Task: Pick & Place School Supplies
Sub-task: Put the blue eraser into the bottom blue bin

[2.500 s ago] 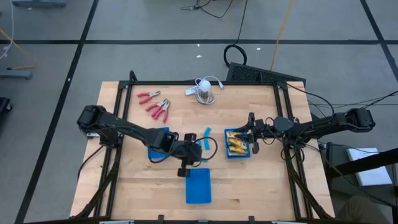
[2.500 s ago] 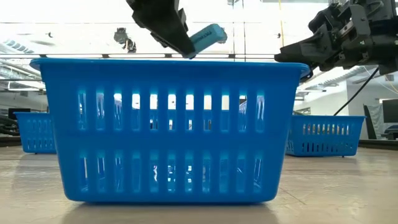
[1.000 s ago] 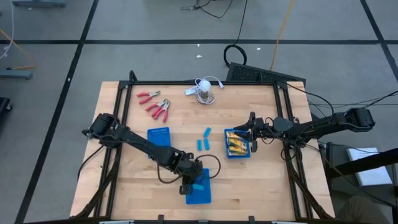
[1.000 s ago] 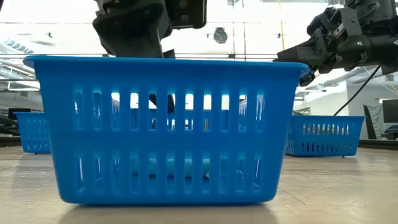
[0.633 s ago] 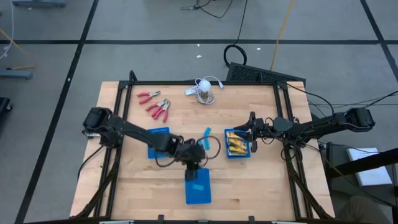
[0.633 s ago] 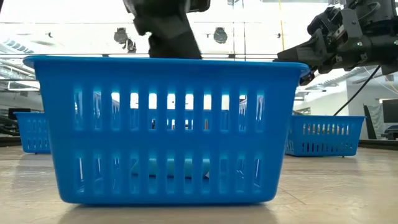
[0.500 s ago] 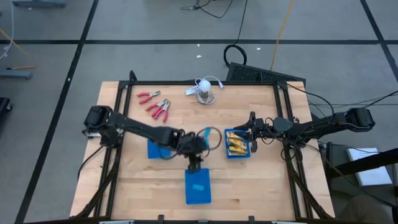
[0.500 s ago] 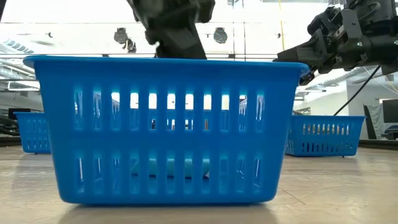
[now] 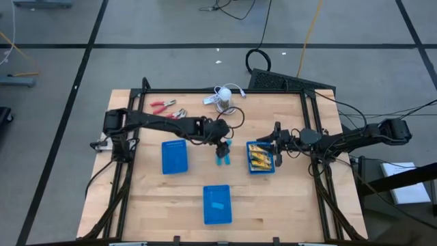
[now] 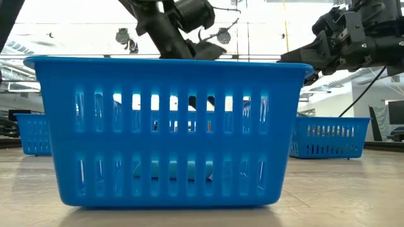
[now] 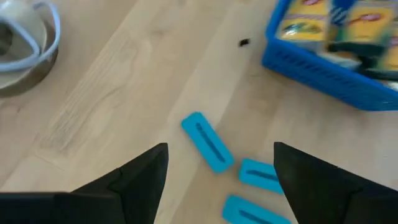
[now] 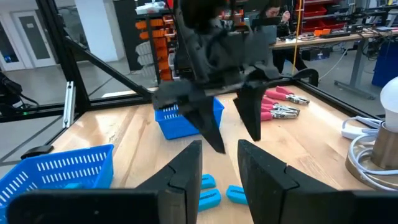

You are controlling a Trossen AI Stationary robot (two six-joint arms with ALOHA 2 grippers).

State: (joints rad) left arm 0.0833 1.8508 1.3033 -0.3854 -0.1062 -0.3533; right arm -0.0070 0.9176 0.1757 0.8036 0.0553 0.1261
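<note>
High view puts my left end effector point(image 9: 222, 147) over the middle of the wooden surface point(image 9: 150, 198), hanging directly above a little cluster of short light-blue plastic blocks point(image 9: 222, 160) that lie loose on the wood; my fingers point(image 11: 134, 180) stand wide apart with nothing between them, and the left wrist view shows three of those blocks, the nearest point(image 11: 207, 141) lying slantwise between my fingertips but below them, untouched. Just beside that cluster, on the side toward my right arm, sits a blue slotted plastic basket point(image 9: 261, 169) holding yellow-orange little boxes point(image 9: 259, 158). My right end effector point(image 9: 276, 154) hovers at the far edge of that basket, its fingers point(image 12: 186, 171) partly open and gripping nothing. From the block cluster toward the front edge of the surface stands a second blue slotted basket point(image 9: 217, 213) with one light-blue block point(image 9: 218, 205) lying inside. A third blue basket point(image 9: 174, 156) sits on the other side of the cluster, toward my left arm's base. Red-handled metal plier-like tools point(image 9: 164, 106) lie beyond the cluster near the back edge, with a white round object with a cable point(image 9: 224, 96) beside them.
</note>
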